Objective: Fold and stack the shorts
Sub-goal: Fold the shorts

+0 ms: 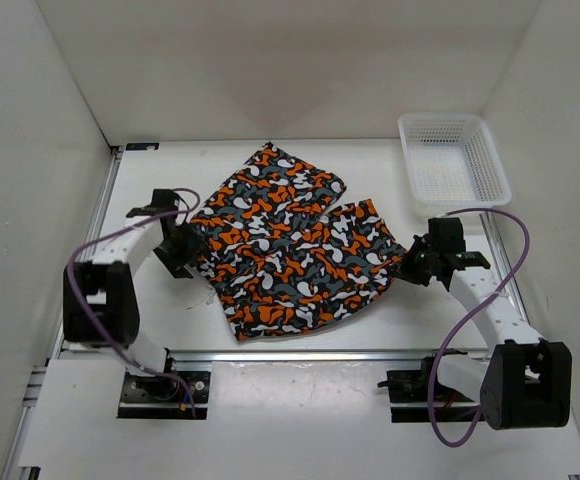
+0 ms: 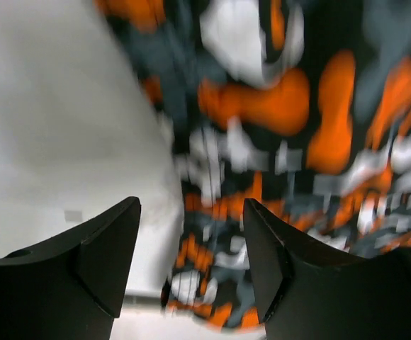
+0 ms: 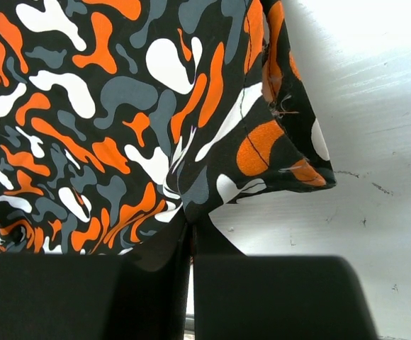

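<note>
Camouflage-print shorts [image 1: 290, 250] lie spread flat at the middle of the table [image 1: 390, 335]. The right gripper [image 3: 190, 227] is clenched on the hem at the cloth's right edge, a grip that looks meant for lifting that side over into a fold. The left gripper [image 2: 191, 209] hangs released at the opposite edge, jaws parted over the fabric's border and likely poised to pinch. A white mesh basket [image 1: 407, 150] sits well apart at the far right.

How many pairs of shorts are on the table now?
1. The shorts lie spread mid-table, right gripper pinching their right edge. None shows in the basket; another underneath can't be ruled out.
</note>
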